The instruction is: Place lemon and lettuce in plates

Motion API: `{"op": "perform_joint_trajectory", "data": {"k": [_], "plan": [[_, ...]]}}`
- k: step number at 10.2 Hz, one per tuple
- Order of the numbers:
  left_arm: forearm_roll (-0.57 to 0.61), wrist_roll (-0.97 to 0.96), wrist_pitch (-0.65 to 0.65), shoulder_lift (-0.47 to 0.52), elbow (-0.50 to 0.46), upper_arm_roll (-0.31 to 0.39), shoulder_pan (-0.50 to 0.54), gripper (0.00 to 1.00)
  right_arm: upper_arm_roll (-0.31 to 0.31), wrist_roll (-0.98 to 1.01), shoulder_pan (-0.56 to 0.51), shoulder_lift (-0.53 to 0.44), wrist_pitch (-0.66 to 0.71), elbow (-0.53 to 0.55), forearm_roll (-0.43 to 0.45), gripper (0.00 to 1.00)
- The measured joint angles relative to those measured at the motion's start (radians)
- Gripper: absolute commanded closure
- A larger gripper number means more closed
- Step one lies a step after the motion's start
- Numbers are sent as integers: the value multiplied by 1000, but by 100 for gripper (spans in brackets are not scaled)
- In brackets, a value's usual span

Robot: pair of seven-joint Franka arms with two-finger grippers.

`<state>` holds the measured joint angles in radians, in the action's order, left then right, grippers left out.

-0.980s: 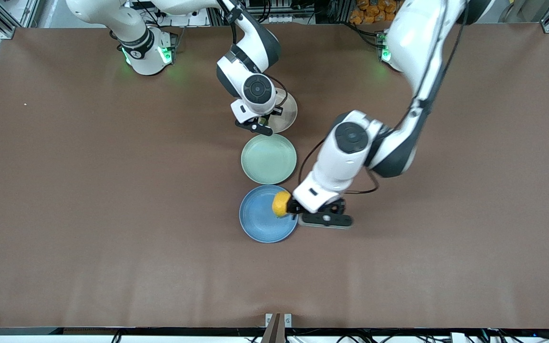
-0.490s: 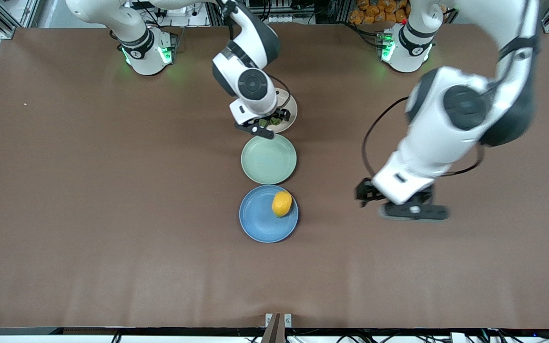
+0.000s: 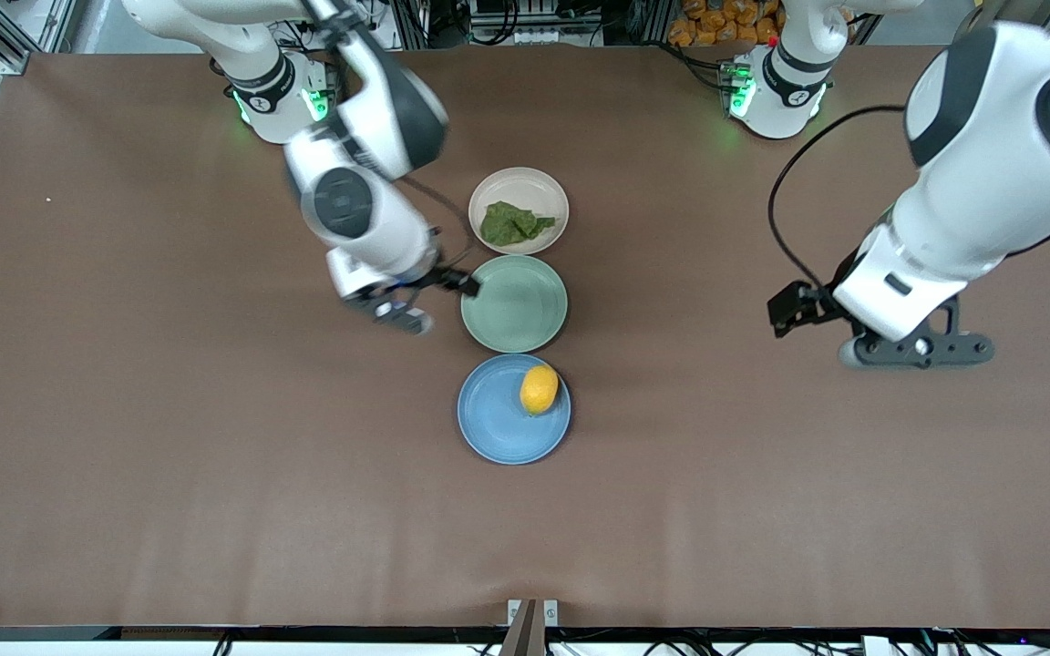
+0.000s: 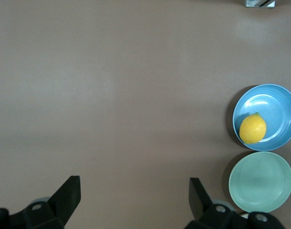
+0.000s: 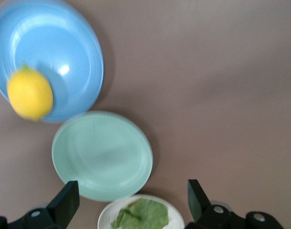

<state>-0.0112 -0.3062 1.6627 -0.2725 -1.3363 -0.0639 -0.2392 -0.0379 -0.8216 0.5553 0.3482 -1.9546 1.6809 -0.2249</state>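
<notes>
The green plate (image 3: 514,303) sits mid-table, and I place everything from it. The blue plate (image 3: 513,409) lies just beside it, nearer the front camera, and the lemon (image 3: 539,389) rests in that blue plate, on the part closest to the green plate and toward my left arm's end. The beige plate (image 3: 519,210) lies just beside the green plate, farther from the front camera, with the lettuce (image 3: 511,223) lying flat inside it.

My right gripper (image 3: 416,301) hangs empty over bare table (image 3: 169,410) just beside the green plate, toward my right arm's end. Its fingers (image 5: 64,202) are spread wide with nothing between them. The right wrist view looks down on the green plate, the blue plate (image 5: 47,57) with the lemon (image 5: 29,94), and an edge of the beige plate (image 5: 140,212) with the lettuce (image 5: 140,214).

My left gripper (image 3: 812,314) hangs over bare table well apart from the green plate, toward my left arm's end. Its fingers (image 4: 69,195) also stand wide apart and hold nothing. The left wrist view shows the green plate (image 4: 261,181) and the blue plate (image 4: 265,117) side by side, the lemon (image 4: 253,129) against the blue rim closest to the green plate.
</notes>
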Motion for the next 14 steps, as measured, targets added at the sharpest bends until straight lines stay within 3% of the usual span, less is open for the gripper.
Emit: {"op": "perform_joint_trajectory", "data": {"k": [2, 8, 14], "plan": [[0, 31, -45, 31, -2, 1, 40, 0, -4, 183, -135, -5, 24, -54, 5, 0], [30, 64, -109, 67, -8, 2, 95, 0, -7, 628, -480, -23, 313, -221, 50, 0], [32, 137, -113, 114, -36, -4, 123, 0, -5, 754, -529, -279, 478, -241, 208, 0]]}}
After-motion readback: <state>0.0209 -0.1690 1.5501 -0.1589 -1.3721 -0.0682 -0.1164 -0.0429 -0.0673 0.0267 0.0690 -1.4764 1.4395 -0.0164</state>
